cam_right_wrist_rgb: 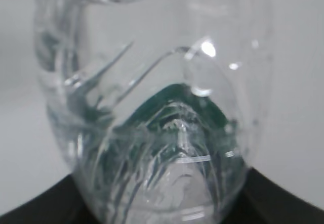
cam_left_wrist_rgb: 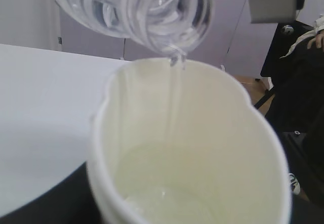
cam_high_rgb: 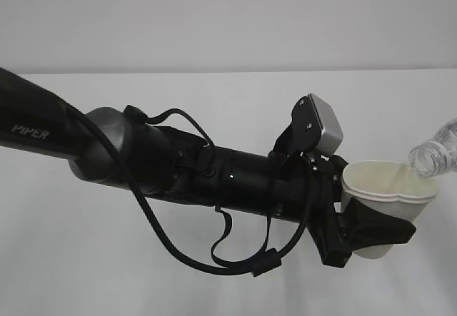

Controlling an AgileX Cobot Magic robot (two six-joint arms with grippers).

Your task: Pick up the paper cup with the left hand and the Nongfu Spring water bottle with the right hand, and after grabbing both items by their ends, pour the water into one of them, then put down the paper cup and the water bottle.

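Thick black arm point(cam_high_rgb: 235, 180) marked "PIPER", loose black cables point(cam_high_rgb: 178, 237), seemingly grey camera box point(cam_high_rgb: 323, 125).

white table point(cam_high_rgb: 214, 287), pale grey wall point(cam_high_rgb: 214, 16)

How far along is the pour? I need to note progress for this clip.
Done: the left hand holds the paper cup lifted off the table, its rim squeezed out of round, and the right hand grips the Nongfu Spring water bottle at its base.
In hand: the bottle's open neck is tilted over the cup and a thin stream of water runs in, pooling at the bottom.
Left: finish pouring, set both down.
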